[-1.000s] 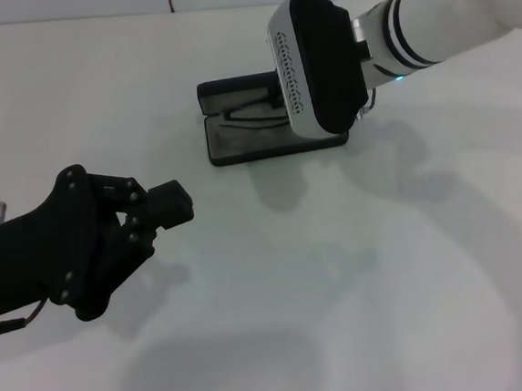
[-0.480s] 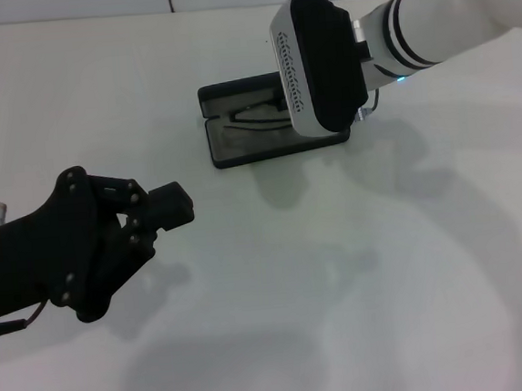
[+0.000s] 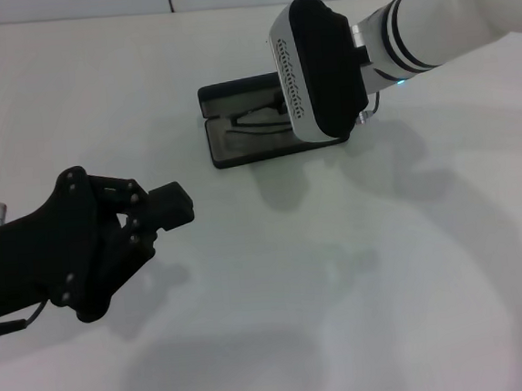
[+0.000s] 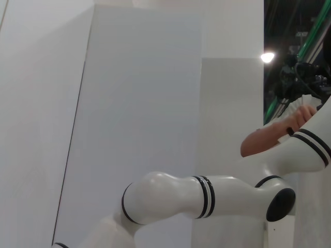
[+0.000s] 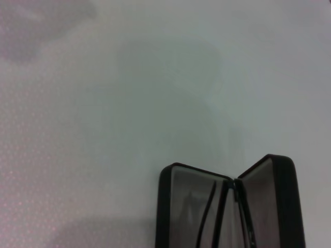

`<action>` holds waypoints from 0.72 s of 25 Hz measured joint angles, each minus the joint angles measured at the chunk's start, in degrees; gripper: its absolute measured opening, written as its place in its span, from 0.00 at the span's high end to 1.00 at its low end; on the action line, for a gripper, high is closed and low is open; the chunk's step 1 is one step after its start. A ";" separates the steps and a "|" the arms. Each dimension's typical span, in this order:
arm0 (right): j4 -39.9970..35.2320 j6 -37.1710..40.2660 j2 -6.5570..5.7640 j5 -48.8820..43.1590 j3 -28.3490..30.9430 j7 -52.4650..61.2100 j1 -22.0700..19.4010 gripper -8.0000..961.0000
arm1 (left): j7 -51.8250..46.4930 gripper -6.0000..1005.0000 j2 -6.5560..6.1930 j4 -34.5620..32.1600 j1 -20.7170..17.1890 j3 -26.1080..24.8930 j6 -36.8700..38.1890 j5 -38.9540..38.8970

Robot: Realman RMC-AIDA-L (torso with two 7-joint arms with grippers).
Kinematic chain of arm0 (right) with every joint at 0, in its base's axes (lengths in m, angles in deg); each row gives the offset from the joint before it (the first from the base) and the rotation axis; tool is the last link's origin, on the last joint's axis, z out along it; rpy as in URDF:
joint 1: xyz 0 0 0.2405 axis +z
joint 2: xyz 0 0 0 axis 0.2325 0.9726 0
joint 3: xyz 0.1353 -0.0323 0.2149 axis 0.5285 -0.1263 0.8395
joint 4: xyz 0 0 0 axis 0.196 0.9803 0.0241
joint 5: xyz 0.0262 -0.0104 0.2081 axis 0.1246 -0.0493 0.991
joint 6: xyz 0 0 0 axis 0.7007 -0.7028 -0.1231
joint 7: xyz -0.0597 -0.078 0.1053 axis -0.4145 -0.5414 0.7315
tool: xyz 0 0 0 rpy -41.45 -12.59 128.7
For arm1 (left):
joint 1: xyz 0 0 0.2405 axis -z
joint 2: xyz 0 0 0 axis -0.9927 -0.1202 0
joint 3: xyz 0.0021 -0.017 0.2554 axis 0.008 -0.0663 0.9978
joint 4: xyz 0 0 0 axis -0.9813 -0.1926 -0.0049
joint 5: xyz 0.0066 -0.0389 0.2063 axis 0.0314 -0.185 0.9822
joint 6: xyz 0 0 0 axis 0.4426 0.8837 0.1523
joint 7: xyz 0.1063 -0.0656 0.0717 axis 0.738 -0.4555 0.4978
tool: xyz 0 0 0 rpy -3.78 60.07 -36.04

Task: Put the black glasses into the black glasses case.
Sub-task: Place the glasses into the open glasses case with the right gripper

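The black glasses case (image 3: 238, 144) lies open at the far middle of the white table, its lid standing up behind the grey-lined tray. My right gripper still holds the black glasses (image 3: 252, 116) in the case; only thin black temple arms show. My right arm's wrist housing (image 3: 316, 67) hangs over the case's right half and hides the right gripper. The right wrist view looks down on the open case (image 5: 178, 206) with the glasses' arms (image 5: 209, 219) along its hinge. My left gripper (image 3: 176, 206) hovers shut and empty above the table's near left, well apart from the case.
The white table (image 3: 359, 269) carries shadows of both arms. The left wrist view points away from the table at a white robot arm segment (image 4: 201, 196), pale wall panels and a person's hand (image 4: 274, 134) at the far side.
The right wrist has dipped slightly over the case. The left arm has not moved.
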 joint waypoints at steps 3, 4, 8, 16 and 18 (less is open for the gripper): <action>0.00 -0.40 0.00 0.00 0.00 0.00 0.00 0.89 | 0.00 0.96 0.05 0.00 0.00 0.00 0.00 -0.03; 0.00 -0.54 0.00 0.00 0.00 0.00 0.00 0.86 | 0.00 0.96 0.06 0.00 0.00 0.00 0.00 -0.07; -0.24 -0.67 0.00 -0.03 -0.05 0.00 -0.10 0.77 | 0.00 0.96 0.08 0.00 0.00 0.00 -0.03 -0.20; -2.48 0.21 0.00 -0.10 -0.70 0.56 -1.72 0.65 | 0.00 0.96 0.08 0.08 0.00 -0.23 -0.08 -0.34; -5.23 0.71 -0.01 -0.20 -0.69 0.93 -3.66 0.63 | 0.00 0.95 0.08 0.09 -0.06 -0.85 -0.09 -0.34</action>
